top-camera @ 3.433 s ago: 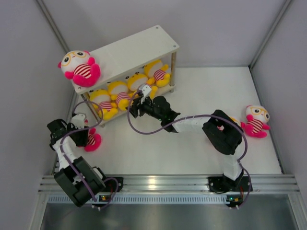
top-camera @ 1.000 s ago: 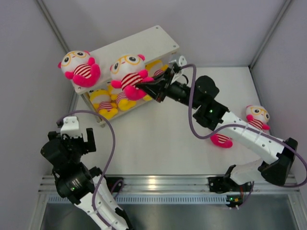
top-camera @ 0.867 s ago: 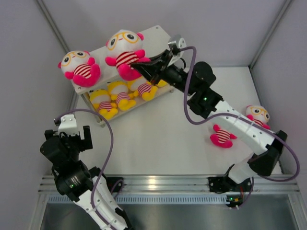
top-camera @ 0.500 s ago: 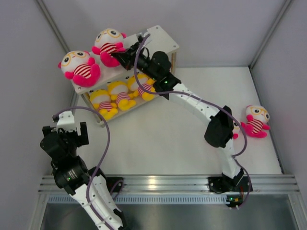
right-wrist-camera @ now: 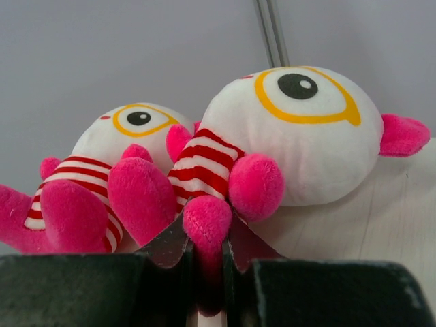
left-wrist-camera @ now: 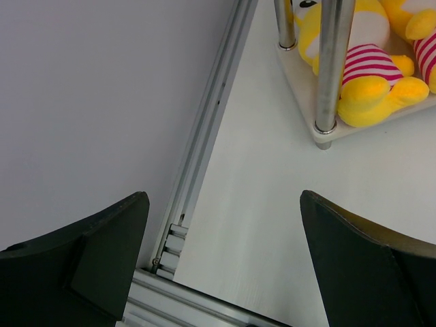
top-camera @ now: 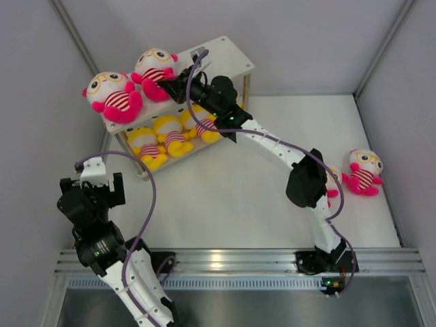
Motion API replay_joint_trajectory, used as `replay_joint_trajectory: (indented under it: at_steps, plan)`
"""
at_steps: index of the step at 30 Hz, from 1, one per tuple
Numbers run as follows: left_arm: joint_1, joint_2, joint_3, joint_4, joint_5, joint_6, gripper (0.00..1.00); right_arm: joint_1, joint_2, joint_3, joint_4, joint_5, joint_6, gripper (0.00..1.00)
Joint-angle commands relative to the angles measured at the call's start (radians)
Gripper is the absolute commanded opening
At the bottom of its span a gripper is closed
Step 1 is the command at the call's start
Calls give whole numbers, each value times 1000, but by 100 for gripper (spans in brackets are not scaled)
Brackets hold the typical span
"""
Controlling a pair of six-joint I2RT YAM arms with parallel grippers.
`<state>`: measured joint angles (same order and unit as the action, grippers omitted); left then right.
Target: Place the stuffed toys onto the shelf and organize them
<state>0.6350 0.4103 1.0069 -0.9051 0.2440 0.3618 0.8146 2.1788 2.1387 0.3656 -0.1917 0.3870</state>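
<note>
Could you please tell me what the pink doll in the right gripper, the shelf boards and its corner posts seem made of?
Pink round-headed doll, pinched by the right gripper: soft plush fabric, fuzzy nap on its limbs. White flat shelf board: matte and rigid, perhaps painted wood or plastic; the look leaves it open. Thin corner post: likely metal, smooth with a shiny streak.

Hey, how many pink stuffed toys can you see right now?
4 pink toys. Two on the shelf top: one at its left end, one beside it in the right gripper. One on the table's far right, another beside it mostly behind the arm.
</note>
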Motion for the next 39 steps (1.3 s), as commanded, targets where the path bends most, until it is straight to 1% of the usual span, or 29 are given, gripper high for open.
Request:
replay_joint_trajectory:
  at_steps: [1, 4, 5, 6, 8, 9, 10, 12, 14, 15, 17, 18, 20, 21, 22, 24, 25, 28, 29, 30, 31, 32, 33, 34, 35, 36, 37, 38, 39]
  plan:
    - [-3, 1, -7, 54, -18, 6, 99, -18, -125, -25, 32, -43, -2, 9]
    - [-3, 4, -14, 52, -18, 17, 99, -29, -151, -42, 21, -80, -3, 12]
    - [-3, 4, -14, 54, -17, 17, 99, -29, -152, -34, 3, -92, -5, 23]
    - [-3, 4, -13, 54, -15, 19, 99, -31, -155, -36, -7, -113, -7, 39]
    - [-3, 4, -13, 54, -17, 22, 99, -34, -181, -72, -28, -118, -34, 79]
    - [-4, 4, -11, 54, -17, 23, 99, -34, -220, -91, -37, -112, -45, 90]
    - [-3, 5, -13, 52, -15, 26, 99, -35, -244, -112, -43, -109, -65, 99]
    - [-3, 4, -16, 52, -15, 37, 99, -43, -305, -190, -65, -71, -91, 99]
    - [-4, 2, -19, 54, -11, 42, 99, -55, -414, -258, -97, -36, -143, 99]
    - [-4, 4, -19, 54, -8, 43, 99, -60, -489, -275, -156, 15, -161, 99]
    - [-11, 5, -22, 54, 6, 43, 99, -78, -571, -324, -233, 70, -220, 99]
    - [-12, 7, -24, 54, 11, 45, 99, -90, -661, -350, -322, 171, -237, 99]
    - [-17, 10, -39, 52, 30, 61, 99, -103, -759, -478, -397, 327, -243, 99]
    - [-18, 15, -48, 54, 41, 68, 99, -121, -862, -534, -422, 468, -235, 99]
    - [-21, 18, -66, 55, 50, 75, 99, -132, -911, -653, -471, 529, -212, 99]
    - [-32, 27, -85, 55, 72, 78, 99, -179, -1038, -761, -528, 618, -148, 99]
    - [-38, 28, -108, 55, 80, 88, 99, -196, -1075, -851, -607, 632, -117, 99]
    - [-76, 36, -143, 55, 49, 104, 99, -244, -1169, -982, -761, 705, -6, 99]
    - [-89, 39, -148, 55, 43, 117, 99, -253, -1183, -1011, -889, 797, 30, 100]
    - [-98, 38, -155, 55, 31, 123, 99, -265, -1206, -1042, -946, 854, 74, 99]
    - [-116, 38, -162, 55, 31, 129, 99, -273, -1223, -1107, -1055, 908, 167, 99]
    - [-123, 36, -163, 54, 32, 132, 99, -281, -1237, -1140, -1100, 978, 214, 99]
    - [-136, 35, -163, 54, 38, 134, 99, -307, -1275, -1170, -1134, 997, 321, 99]
    - [-142, 32, -165, 55, 41, 134, 99, -325, -1301, -1242, -1151, 997, 355, 100]
    - [-149, 30, -166, 54, 43, 132, 99, -351, -1330, -1285, -1139, 939, 369, 99]
    - [-156, 27, -168, 55, 41, 134, 99, -411, -1387, -1327, -1069, 886, 365, 99]
    - [-172, 27, -169, 55, 37, 132, 99, -445, -1413, -1405, -1027, 824, 354, 99]
    - [-179, 22, -169, 55, 31, 129, 99, -480, -1430, -1434, -998, 737, 354, 99]
    - [-192, 21, -168, 52, 22, 128, 99, -539, -1435, -1459, -973, 717, 378, 99]
